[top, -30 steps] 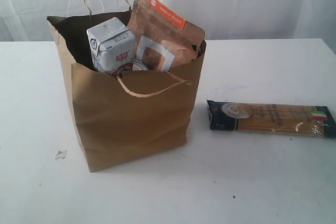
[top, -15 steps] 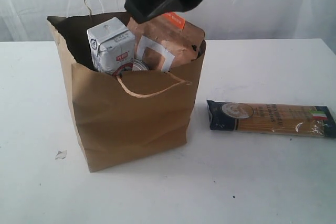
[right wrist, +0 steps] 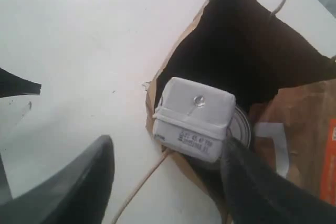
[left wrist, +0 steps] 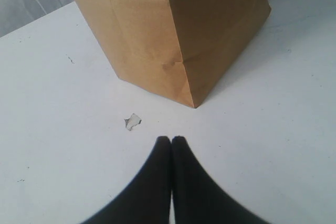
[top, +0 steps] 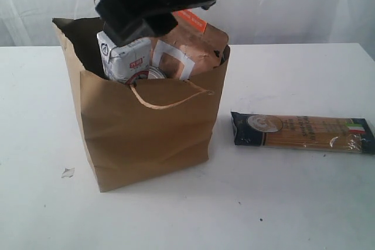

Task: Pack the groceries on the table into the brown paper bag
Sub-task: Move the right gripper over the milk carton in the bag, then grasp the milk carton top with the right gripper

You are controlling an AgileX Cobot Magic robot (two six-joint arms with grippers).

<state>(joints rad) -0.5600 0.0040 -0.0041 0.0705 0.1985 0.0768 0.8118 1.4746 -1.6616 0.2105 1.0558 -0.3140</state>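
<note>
The brown paper bag (top: pixel 146 133) stands upright on the table (top: pixel 293 203). Out of its open top stick a small white-blue carton (top: pixel 125 57), a brown pouch with an orange label (top: pixel 190 48) and the lid of a pull-tab can (top: pixel 150 73). A dark-blue spaghetti packet (top: pixel 302 132) lies flat on the table to the bag's right. My right gripper (right wrist: pixel 168 145) hangs open over the bag's mouth, just above the carton (right wrist: pixel 195 118), holding nothing. My left gripper (left wrist: pixel 171 139) is shut and empty, well above the table in front of the bag.
A small white paper scrap (top: pixel 68 172) lies on the table by the bag's left front corner and shows near my left gripper as the scrap (left wrist: pixel 133 121). The bag's twisted handle (top: pixel 170 100) droops over its front. A white curtain hangs behind the table.
My right arm has come into view from the top and swung left over the bag's opening, now covering the pouch's top. The bag, its contents and the spaghetti packet have not moved.
</note>
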